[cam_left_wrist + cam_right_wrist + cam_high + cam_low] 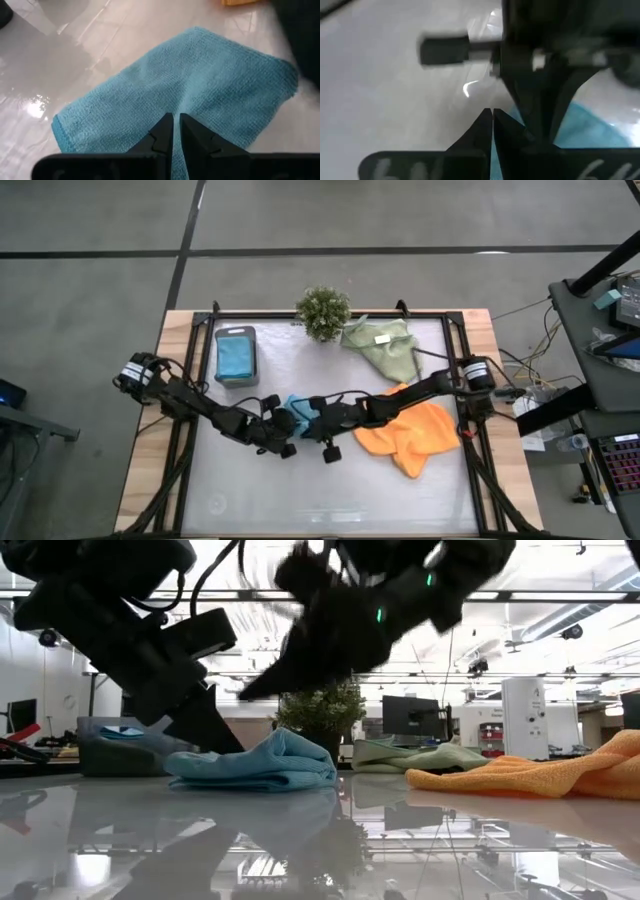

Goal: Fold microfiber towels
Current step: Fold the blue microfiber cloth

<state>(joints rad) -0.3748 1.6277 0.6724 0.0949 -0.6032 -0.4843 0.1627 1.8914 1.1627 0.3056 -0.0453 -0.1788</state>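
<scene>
The teal towel lies bunched near the middle of the tabletop, partly doubled over and not yet square. Both grippers meet over it, so the likeliest trouble is the arms fouling each other, or one pull dragging the loose fold open. The left gripper sits with its fingers pressed together, seemingly pinching the cloth's near edge, though the contact itself is hidden. The right gripper is also clenched, just beside the towel; whether it holds cloth I cannot tell.
</scene>
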